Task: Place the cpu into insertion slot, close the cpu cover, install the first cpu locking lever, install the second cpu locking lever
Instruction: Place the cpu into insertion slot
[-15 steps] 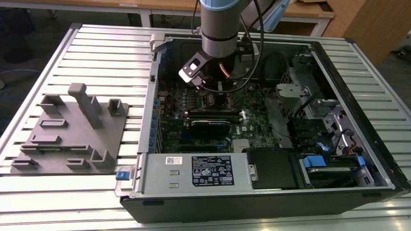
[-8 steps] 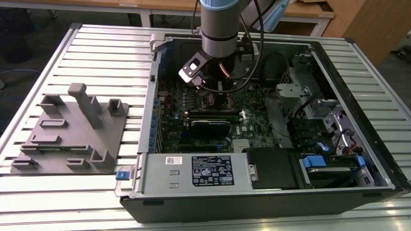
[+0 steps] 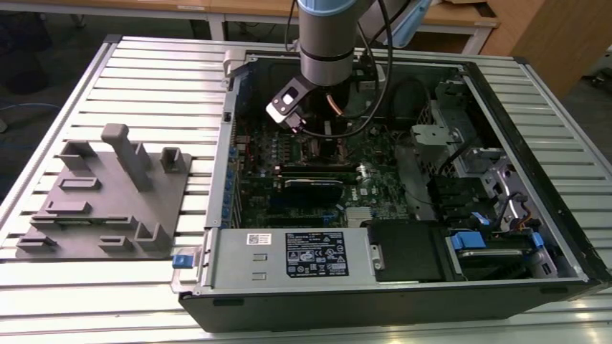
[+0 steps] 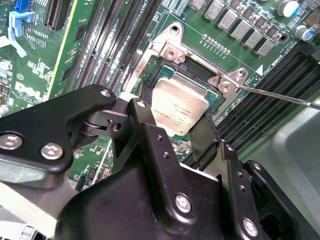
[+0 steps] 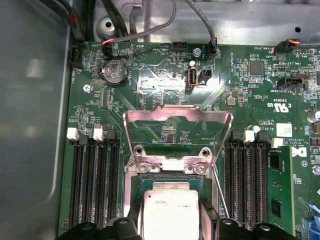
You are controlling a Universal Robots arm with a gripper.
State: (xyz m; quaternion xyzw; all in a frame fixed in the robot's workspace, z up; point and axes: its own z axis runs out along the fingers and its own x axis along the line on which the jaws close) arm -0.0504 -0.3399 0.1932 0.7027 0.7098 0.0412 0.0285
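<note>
In the second wrist view the gripper [image 4: 172,117] is down over the motherboard. Its black fingers [image 4: 150,127] are drawn in to the width of the cpu [image 4: 180,102] and set against two opposite edges of it, so the tool has hold of the chip. The cpu lies level with the board within the insertion slot [image 4: 192,77], silver top up (whether it is fully seated or a hair above the contacts I cannot tell). Beyond the slot, in the first wrist view, the cpu cover [image 5: 145,115] stands swung up on its hinge, open, with green board showing through its window. A thin wire locking lever [image 5: 220,192] runs out from the corner by the hinge, beside the slot. Long black memory slots [image 5: 95,185] flank the socket on both sides, and farther along the motherboard [image 5: 250,100] sits a round coin battery [image 5: 114,72]. In the exterior view the arm [image 3: 330,43] reaches down into an open computer case [image 3: 383,304] lying on a slatted table [image 3: 153,72]. A grey fixture plate [image 3: 105,201] rests on the table at the exterior view's left, apart from the case
</note>
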